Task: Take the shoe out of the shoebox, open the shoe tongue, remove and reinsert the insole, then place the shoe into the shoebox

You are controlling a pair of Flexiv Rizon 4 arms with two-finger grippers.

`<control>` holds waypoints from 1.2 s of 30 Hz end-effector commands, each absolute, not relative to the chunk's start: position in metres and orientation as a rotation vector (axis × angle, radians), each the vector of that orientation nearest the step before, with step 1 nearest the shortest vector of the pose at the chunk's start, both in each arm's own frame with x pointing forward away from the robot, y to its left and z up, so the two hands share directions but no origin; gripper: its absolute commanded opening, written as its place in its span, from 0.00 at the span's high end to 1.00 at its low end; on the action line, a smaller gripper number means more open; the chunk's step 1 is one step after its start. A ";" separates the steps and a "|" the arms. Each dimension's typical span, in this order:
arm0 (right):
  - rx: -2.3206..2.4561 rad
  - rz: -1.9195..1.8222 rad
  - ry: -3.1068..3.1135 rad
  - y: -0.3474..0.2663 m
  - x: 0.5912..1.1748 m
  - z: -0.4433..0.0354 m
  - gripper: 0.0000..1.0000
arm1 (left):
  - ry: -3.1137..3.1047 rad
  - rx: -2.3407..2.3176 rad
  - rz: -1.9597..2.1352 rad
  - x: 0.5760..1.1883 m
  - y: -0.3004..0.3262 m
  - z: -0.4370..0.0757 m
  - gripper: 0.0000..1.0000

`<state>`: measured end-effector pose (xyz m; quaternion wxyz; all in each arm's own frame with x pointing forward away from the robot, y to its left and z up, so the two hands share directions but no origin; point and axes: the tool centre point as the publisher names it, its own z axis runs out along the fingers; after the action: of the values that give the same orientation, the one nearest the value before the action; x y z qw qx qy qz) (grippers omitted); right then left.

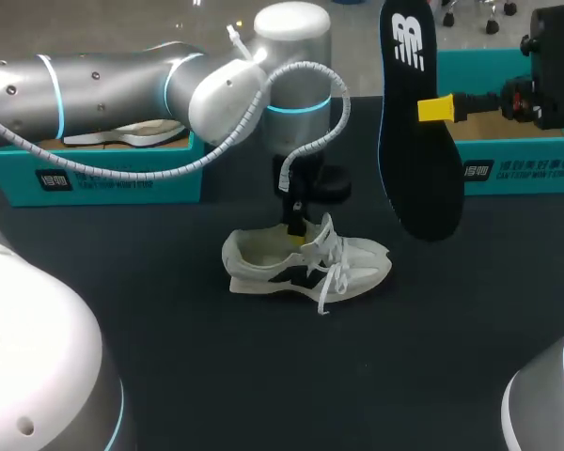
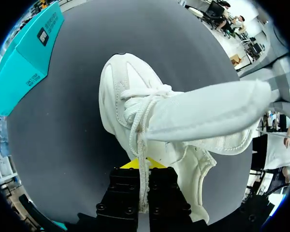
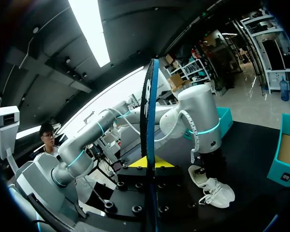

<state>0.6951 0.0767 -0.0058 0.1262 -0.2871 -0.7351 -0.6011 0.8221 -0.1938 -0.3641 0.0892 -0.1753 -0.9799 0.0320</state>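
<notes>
White shoe [image 1: 348,268] with a dark side stripe, upright on its sole near the middle of the dark bench [image 1: 169,366], heel toward the left, toe toward the right, outside both boxes. Left hand [image 1: 301,235] down at the shoe's opening, just behind the lacing. From the left wrist: fingers drawn narrow, yellow tips close together, a loose lace [image 2: 144,193] pinched in the slit between them. Tongue [image 2: 208,113] lifted out of the shoe and folded up toward the camera, the opening showing beneath it.

Right hand [image 1: 430,109] raised above the bench, to the right of the shoe and well apart from it, clamped on a black insole [image 1: 418,169] roughly halfway along its length. Insole held upright, the end with the white mark on top, the lower end hanging free. From the right wrist: insole edge-on, squeezed between both yellow tips.

Teal left shoebox [image 1: 94,178] at the far left of the bench, with another pale shoe [image 1: 122,134] lying inside. Teal right shoebox [image 1: 517,160] at the far right, behind the raised hand.
</notes>
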 end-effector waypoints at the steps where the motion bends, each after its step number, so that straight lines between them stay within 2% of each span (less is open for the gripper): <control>1: -0.838 -1.746 -2.142 0.078 0.696 -0.006 1.00 | -2.539 -1.101 0.119 0.829 -0.193 -0.350 1.00; 17: -0.838 -1.746 -2.142 0.078 0.696 -0.006 1.00 | -1.751 -2.081 -0.097 0.831 -0.201 -0.334 1.00; 36: -0.838 -1.746 -2.142 0.078 0.696 -0.006 1.00 | -1.806 -2.077 -0.142 0.839 -0.209 -0.338 1.00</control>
<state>0.6951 0.0767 -0.0058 0.1262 -0.2871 -0.7351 -0.6011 0.8382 -0.2038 -0.3366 0.1793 -0.6904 -0.7006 -0.0194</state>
